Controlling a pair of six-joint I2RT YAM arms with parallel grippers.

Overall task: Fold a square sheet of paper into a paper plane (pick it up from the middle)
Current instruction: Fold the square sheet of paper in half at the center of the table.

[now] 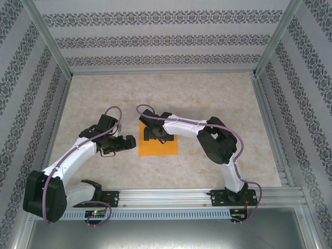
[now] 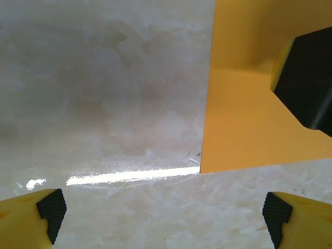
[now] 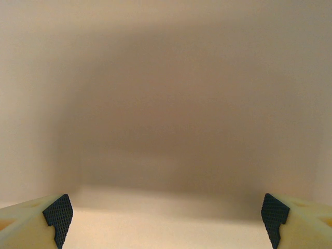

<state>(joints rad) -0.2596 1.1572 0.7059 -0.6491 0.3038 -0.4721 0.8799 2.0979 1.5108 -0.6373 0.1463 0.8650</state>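
Marbled table (image 1: 218, 104), patterned walls (image 1: 155, 41) | square sheet of paper (image 1: 158, 148) flat at centre | right hand (image 1: 155, 134) over its far half, fingers spread wide, holding nothing; wrist view blurred tan | left hand (image 1: 128, 141) just left of sheet, spread wide, empty; wrist view shows sheet's crisp left edge

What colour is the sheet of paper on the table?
The paper is orange-yellow, clearest in left wrist view.

Bright, even light fills the top view. A white streak of glare shines on the tabletop (image 2: 104, 104) in the left wrist view. The right wrist view is blurry and dim.
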